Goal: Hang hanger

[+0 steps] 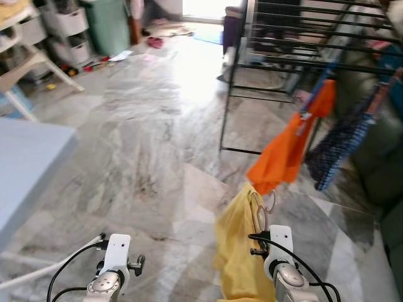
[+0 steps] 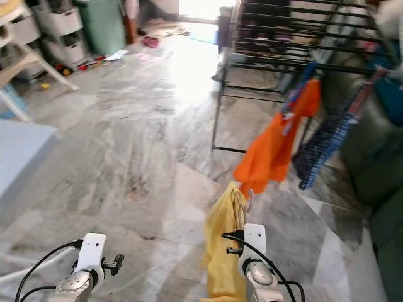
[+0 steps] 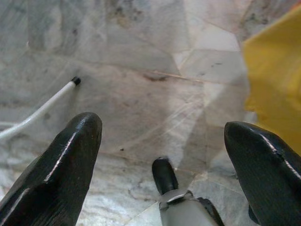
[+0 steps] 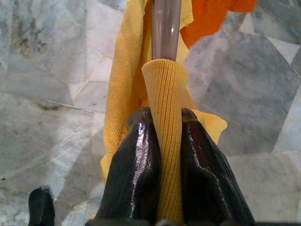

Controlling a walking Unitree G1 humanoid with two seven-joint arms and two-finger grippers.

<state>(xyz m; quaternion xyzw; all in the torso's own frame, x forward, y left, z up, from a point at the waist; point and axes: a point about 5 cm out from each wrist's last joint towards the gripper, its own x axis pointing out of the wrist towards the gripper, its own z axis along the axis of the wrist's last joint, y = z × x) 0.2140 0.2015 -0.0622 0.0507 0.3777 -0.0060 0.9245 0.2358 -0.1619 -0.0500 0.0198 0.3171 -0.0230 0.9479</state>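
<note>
A yellow garment (image 1: 239,245) hangs on a pale hanger (image 4: 165,28) whose hook (image 1: 269,204) pokes up above it. My right gripper (image 4: 162,141) is shut on the garment's collar and the hanger's neck, low at the front right. A black drying rack (image 1: 296,44) stands ahead to the right, with an orange garment (image 1: 286,148) and a dark blue patterned one (image 1: 340,148) hanging from it. My left gripper (image 3: 162,141) is open over the marble floor, holding nothing, at the lower left.
A pale blue table corner (image 1: 28,170) juts in at left. A white tube-like leg with a black end cap is by my left arm. White shelves, a folding stand (image 1: 31,69) and a green bin (image 1: 107,25) stand at the far left. A dark sofa (image 1: 384,163) sits at right.
</note>
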